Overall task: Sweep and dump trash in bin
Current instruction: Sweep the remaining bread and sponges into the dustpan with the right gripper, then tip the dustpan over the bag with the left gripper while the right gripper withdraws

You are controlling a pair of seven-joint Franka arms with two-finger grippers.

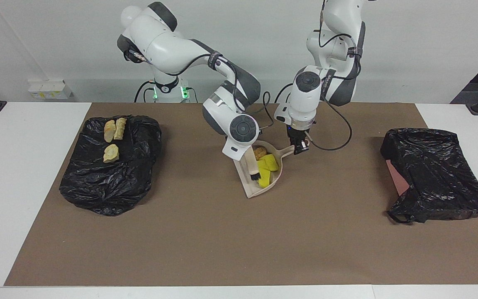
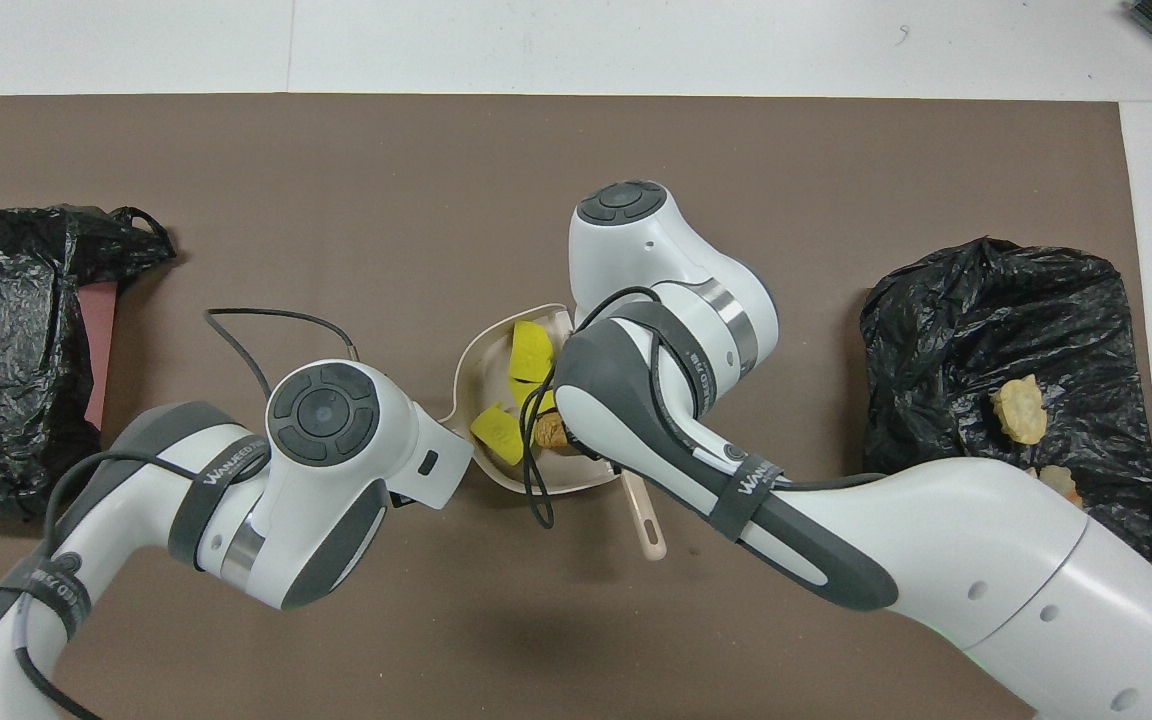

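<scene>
Left claw [image 1: 300, 148]: you have it pinched on the handle of the beige dustpan [image 1: 275, 177] at mid-counter. Right claw: hidden under its own wrist over the pan; pressed shut on the brush [image 1: 252, 168], whose bristle end sits inside the pan. Largest surroundings: brown mat [image 1: 222, 241]; one black bag [image 1: 110, 166] toward the right arm's end, carrying three tan chunks [image 1: 111, 153]; a second black bag [image 1: 436, 174] toward the left arm's end. Trash in the pan: yellow sponge wedges [image 1: 267, 168], one orange chunk [image 1: 259, 152], touching the brush.
</scene>
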